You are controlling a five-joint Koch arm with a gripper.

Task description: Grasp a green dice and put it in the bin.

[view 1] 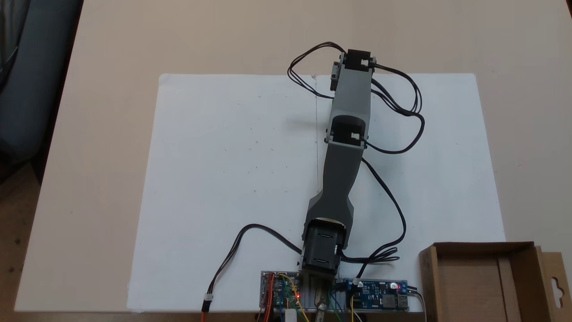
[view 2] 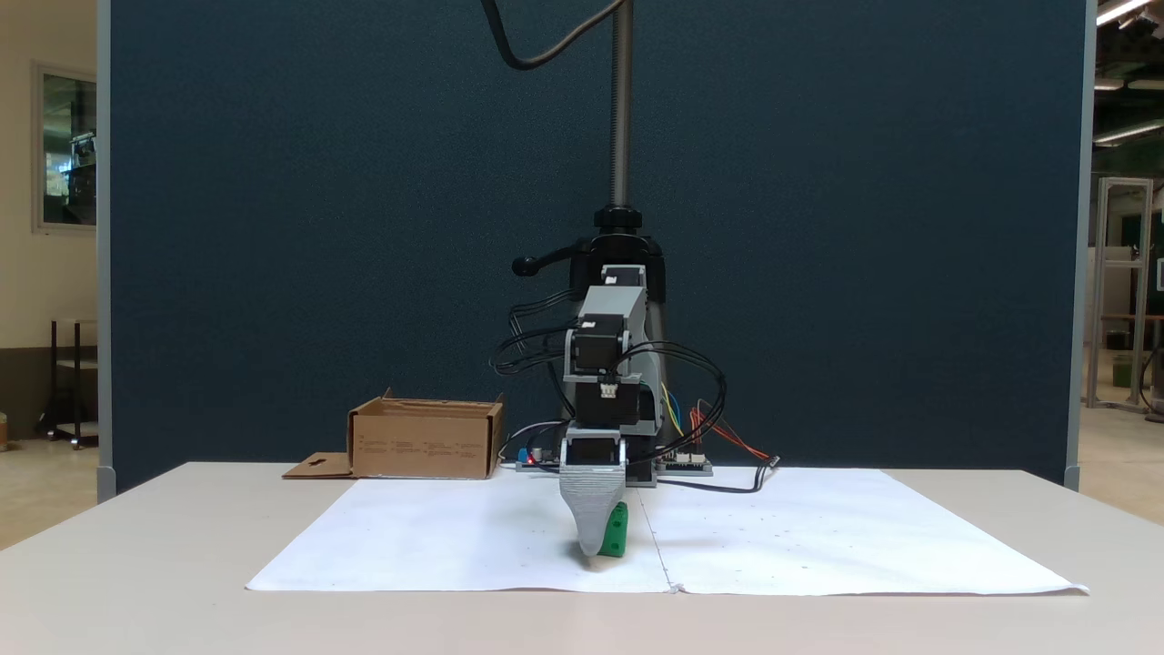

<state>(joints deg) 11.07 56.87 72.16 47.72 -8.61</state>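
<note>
— What's the biggest thing you can see from where you stand?

— The dark blue partition (view 2: 364, 227) across the upper frame of the front-facing fixed view. Below it, the pale surface (view 2: 136, 546) fills the bottom, with a white paper sheet (view 2: 818, 537) spread over the middle. From the camera looking down, that sheet (view 1: 223, 179) takes up the centre of the frame.

— And the arm?

— The grey arm (view 1: 351, 116) runs from the circuit boards (view 1: 375, 295) at the bottom centre of the downward fixed view up toward the upper middle, black cables (view 1: 402, 107) looping off to its right. Head-on, the arm (view 2: 605, 364) stands in the centre of the frame and bends down to the paper.

— Where's the bin?

— The bin (view 1: 487, 281) is in the lower right corner looking down, its hang-hole flap on the right edge. From the front, the bin (view 2: 423, 441) sits left of centre, well apart from the fingers.

— And the green dice?

— The green dice (view 2: 617, 529) is low in the centre of the front view, on the paper, tight against the right side of the grey fingers (view 2: 593, 546), which reach down to the sheet.

— Are they clamped on it?

— I can't tell. One finger hides the other, so the gap isn't visible.
</note>
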